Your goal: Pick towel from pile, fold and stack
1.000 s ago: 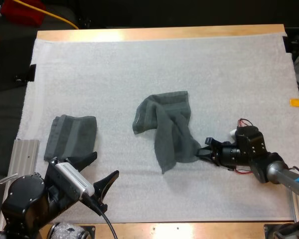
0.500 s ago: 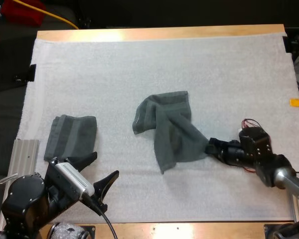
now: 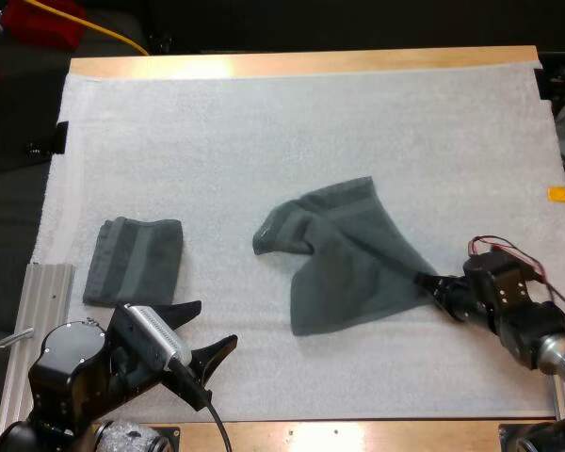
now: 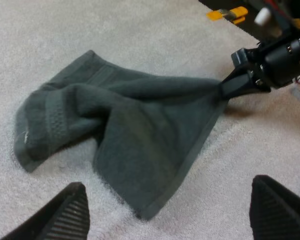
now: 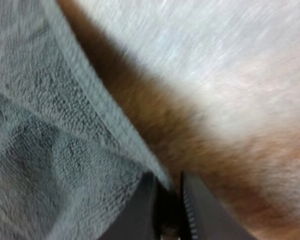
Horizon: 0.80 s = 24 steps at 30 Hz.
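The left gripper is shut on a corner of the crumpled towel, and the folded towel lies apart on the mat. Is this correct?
Not quite: the right gripper is shut on that corner of the crumpled towel, as the high view shows. The left gripper is open. The folded towel does lie apart on the mat.

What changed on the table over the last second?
The right gripper, shut on a corner of the crumpled towel, drew back to the right and dragged that corner with it, stretching the towel out flatter. The left gripper, open, shifted slightly to the right. The folded towel stayed put.
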### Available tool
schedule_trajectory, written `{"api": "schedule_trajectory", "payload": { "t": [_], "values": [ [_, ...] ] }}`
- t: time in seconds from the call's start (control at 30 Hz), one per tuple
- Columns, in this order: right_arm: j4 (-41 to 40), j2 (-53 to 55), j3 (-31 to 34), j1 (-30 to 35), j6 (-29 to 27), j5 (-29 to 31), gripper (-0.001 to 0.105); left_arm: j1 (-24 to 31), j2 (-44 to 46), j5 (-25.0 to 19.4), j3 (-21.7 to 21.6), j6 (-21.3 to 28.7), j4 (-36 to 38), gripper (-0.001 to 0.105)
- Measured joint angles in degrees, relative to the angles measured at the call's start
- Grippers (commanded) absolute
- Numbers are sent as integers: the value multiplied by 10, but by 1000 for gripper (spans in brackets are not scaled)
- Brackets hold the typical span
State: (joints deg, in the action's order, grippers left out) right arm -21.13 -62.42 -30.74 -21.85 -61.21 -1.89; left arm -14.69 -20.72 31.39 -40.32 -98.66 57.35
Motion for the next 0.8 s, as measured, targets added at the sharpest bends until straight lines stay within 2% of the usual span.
{"api": "schedule_trajectory", "payload": {
  "t": [0.1, 0.4, 0.57, 0.67, 0.8],
  "values": [
    [-23, 26, 0, 0, -11, 51, 2, 0, 0, 0, 0, 0, 0, 66],
    [-84, 74, 0, 0, -38, 150, 2, 0, 0, 2, 0, 0, 0, 66],
    [-124, 90, 0, 0, -57, 184, 2, 0, 0, 8, 0, -5, -1, 66],
    [-131, 94, 0, 0, -76, 183, 2, 0, 0, 40, 11, -45, -17, 66],
    [-134, 94, 0, 0, -81, 171, 2, 0, -1, 90, 60, -131, -61, 66]
  ]
}}
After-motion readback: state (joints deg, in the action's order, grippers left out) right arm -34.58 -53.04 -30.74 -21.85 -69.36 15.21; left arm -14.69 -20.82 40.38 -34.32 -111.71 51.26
